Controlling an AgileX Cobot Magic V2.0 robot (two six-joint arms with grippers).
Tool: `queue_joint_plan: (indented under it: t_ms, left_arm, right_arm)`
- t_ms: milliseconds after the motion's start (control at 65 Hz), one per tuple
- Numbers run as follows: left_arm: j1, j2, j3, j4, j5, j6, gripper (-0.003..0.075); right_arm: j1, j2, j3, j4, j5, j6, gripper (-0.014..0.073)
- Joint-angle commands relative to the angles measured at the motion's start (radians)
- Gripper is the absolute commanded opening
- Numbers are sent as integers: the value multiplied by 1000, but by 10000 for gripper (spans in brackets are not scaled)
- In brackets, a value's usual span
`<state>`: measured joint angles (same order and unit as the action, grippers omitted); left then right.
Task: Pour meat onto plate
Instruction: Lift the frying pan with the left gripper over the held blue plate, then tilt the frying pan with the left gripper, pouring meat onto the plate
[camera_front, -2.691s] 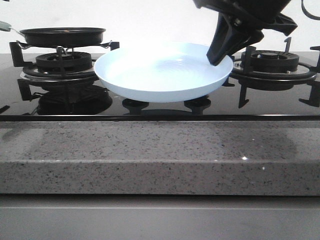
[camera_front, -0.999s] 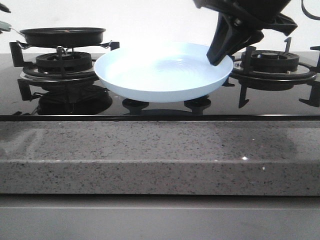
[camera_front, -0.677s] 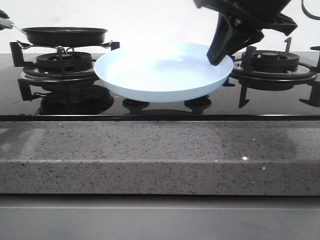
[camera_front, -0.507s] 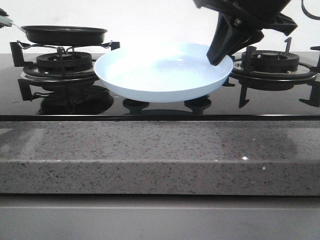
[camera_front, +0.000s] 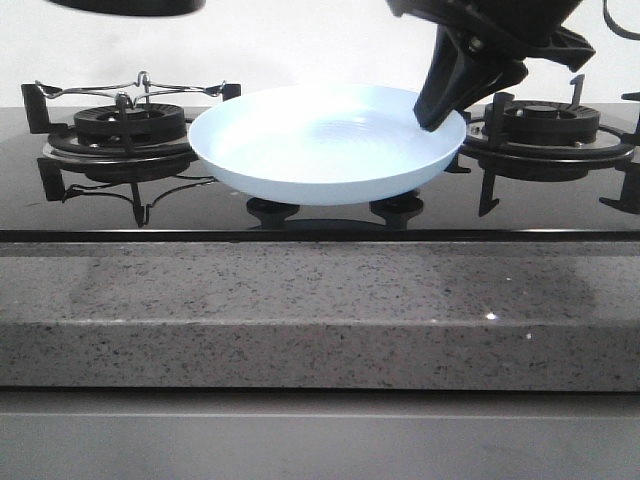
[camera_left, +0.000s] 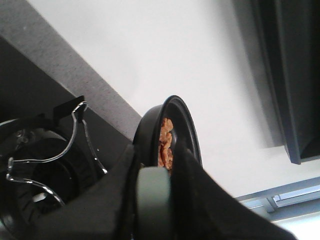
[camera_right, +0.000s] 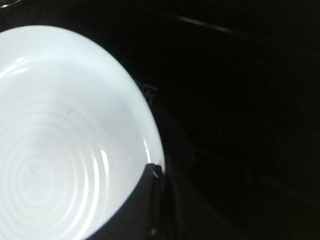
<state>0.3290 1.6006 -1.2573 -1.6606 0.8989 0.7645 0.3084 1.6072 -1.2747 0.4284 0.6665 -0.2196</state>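
The pale-blue plate (camera_front: 325, 145) is held up over the middle of the hob; it also shows in the right wrist view (camera_right: 65, 130). My right gripper (camera_front: 437, 115) is shut on the plate's right rim (camera_right: 155, 170). The black frying pan (camera_front: 125, 5) is lifted to the top left edge of the front view, clear of the left burner. In the left wrist view my left gripper (camera_left: 155, 185) is shut on the pan's pale handle (camera_left: 152, 200). The pan (camera_left: 150, 135) holds light-brown meat (camera_left: 165, 140). The left gripper is out of the front view.
The left burner with its wire support (camera_front: 125, 115) stands bare under the lifted pan. The right burner (camera_front: 550, 125) is behind my right arm. The grey speckled counter edge (camera_front: 320, 310) runs along the front. A white wall is behind.
The pan has risen off the left burner to the top edge of the front view. The plate and right gripper have not moved.
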Motion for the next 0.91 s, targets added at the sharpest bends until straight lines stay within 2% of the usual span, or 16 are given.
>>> queue_joint_plan:
  t_ms: [0,154,431,661,892]
  left_arm:
    - [-11,-111,-4,-83,44,43,-20]
    - [-48,-225,86,-81,36,137,-20]
    - [-192,-351,226,-77,21,358,-20]
    - [-294,-367,238,-77,17,507,-20]
    - [-341,-367,234,-85,17,771,-20]
  right_arm:
    - [2,-40,-23,21,-44,-11,-118]
    - [2,-40,-23,21,-44,-11,-118]
    - [2,-40,-23,21,-45,-11,-118]
    - [2,-40,-23,21,-45,-11,-118]
    - [2,-40,-23,21,-45,-11,-118]
